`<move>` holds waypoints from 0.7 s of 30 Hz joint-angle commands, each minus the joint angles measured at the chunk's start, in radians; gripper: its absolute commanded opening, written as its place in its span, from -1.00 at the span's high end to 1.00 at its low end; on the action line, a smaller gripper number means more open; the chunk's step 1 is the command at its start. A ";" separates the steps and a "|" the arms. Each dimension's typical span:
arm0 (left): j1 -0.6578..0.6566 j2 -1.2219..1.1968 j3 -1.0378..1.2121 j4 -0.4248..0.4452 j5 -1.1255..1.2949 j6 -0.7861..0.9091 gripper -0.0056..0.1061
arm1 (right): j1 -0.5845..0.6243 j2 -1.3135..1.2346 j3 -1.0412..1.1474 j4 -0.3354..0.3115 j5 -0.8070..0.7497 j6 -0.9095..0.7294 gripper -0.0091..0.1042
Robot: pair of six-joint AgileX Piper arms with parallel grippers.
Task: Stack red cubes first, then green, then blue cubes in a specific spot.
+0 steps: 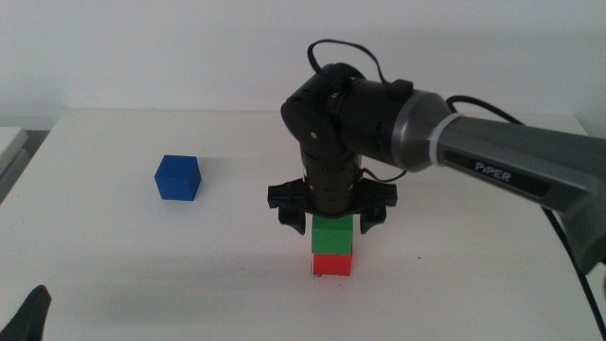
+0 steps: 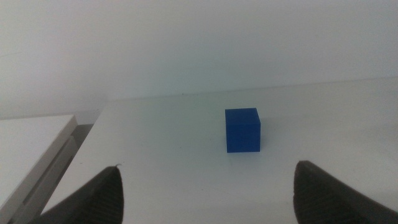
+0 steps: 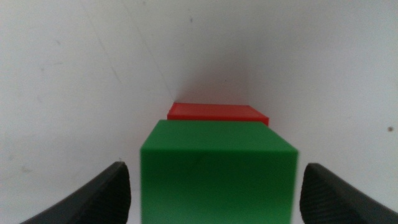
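Middle view, green cube atop red cube

I see two cubes stacked near the middle of the table, one cube resting squarely on top of another. A third cube sits alone, well apart to the left and a little farther back. The right gripper hangs directly over the stack, a jaw either side of the top cube. The left gripper waits at the near left edge.
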 commanded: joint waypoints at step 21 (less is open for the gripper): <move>0.001 -0.004 0.000 -0.005 -0.014 -0.003 -0.78 | -0.037 -1.064 0.662 0.197 -0.322 -0.873 -0.62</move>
